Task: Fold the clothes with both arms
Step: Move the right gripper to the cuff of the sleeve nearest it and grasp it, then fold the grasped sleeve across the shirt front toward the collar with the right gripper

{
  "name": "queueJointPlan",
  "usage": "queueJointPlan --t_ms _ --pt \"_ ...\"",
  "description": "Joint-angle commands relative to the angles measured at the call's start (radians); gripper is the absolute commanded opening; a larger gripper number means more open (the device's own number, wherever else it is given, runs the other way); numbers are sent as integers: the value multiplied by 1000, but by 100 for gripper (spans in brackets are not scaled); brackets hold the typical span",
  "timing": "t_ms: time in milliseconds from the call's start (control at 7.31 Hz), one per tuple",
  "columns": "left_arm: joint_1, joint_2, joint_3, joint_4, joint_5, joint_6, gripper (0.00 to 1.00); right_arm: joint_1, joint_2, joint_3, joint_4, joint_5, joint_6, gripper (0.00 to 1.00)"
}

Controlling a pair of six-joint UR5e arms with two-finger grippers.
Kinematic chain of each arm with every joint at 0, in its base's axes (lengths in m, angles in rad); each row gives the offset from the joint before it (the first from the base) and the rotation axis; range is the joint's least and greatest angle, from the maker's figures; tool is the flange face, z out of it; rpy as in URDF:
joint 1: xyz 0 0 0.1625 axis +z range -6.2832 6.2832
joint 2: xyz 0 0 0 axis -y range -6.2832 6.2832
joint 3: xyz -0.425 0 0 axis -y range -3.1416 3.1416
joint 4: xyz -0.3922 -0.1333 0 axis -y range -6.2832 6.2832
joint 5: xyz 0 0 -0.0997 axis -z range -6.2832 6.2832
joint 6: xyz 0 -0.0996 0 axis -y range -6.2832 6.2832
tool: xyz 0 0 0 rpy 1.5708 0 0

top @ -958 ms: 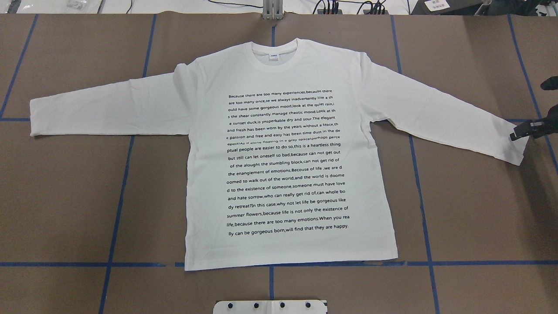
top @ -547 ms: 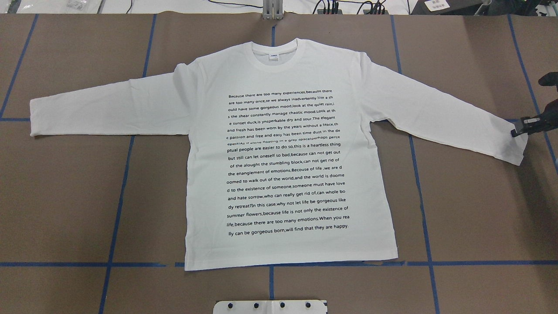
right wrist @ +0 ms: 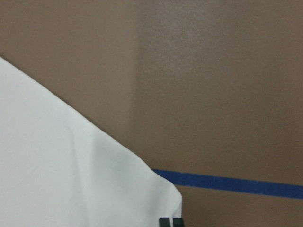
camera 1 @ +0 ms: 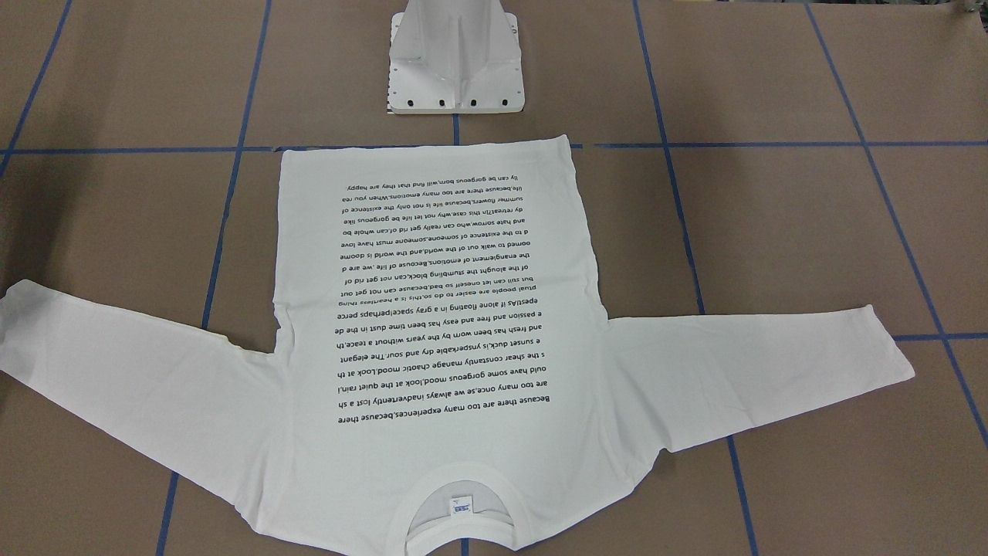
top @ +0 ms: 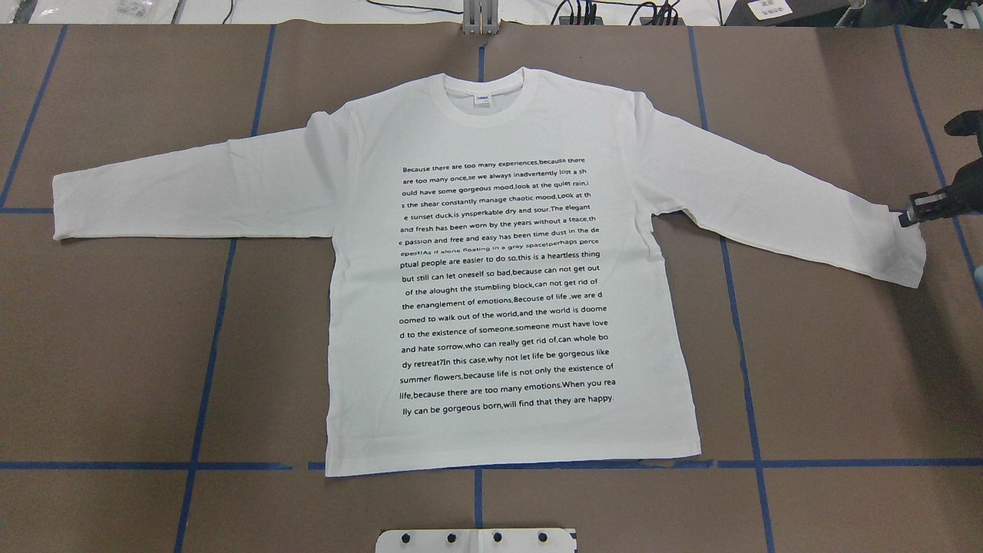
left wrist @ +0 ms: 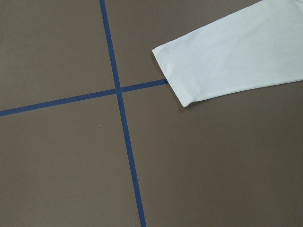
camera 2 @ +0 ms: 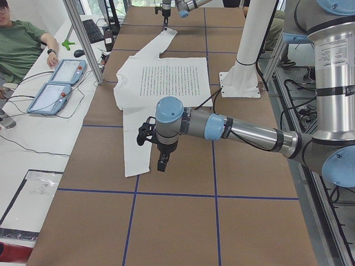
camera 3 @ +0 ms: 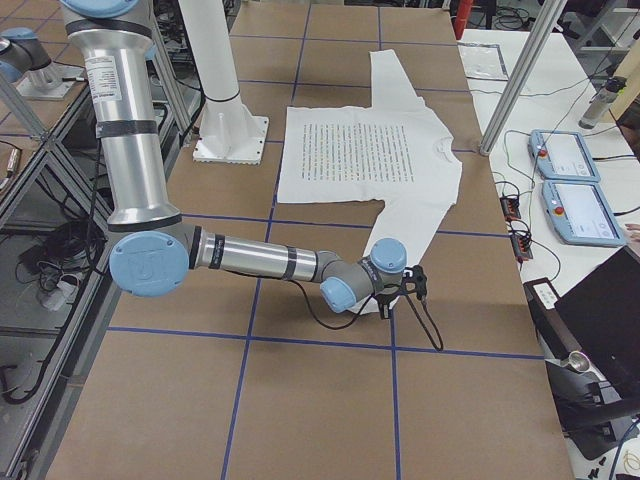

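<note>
the t-shirt (top: 507, 269) lies flat, print up, on the table (top: 115, 346). my right gripper (top: 915, 214) sits at the far corner of the right cuff (top: 910, 257); my left gripper (camera 2: 162, 164) hangs near the left cuff (camera 2: 135, 169). jaw width: left i cannot tell, right nearly closed. risk: a shallow pinch takes one layer, and the sleeve slips mid-fold.

2 silver tubular arms (camera 2: 249, 133), light-blue joint caps (camera 2: 169, 109), black cables (camera 2: 206, 100), seemingly black grippers (top: 908, 218).
</note>
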Motion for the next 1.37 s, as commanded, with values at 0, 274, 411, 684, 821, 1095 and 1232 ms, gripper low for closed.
queueJointPlan --t_ms 0,274,411,684,821,1095,1232 --pt "0 0 1 -1 0 0 100 22 6 158 -167 1 4 0" --pt "0 2 1 0 0 0 100 25 57 382 -475 -10 10 0" --pt "0 2 1 0 0 0 100 25 130 474 -664 -34 16 0" --pt "0 2 9 -1 0 0 100 -54 320 559 -918 -144 163 0" --pt "0 2 9 0 0 0 100 -112 401 561 -957 -183 262 0" --pt "0 2 10 2 0 0 100 -247 555 532 -974 -250 451 0" --pt "0 2 10 2 0 0 100 -281 657 462 -974 -278 478 0"
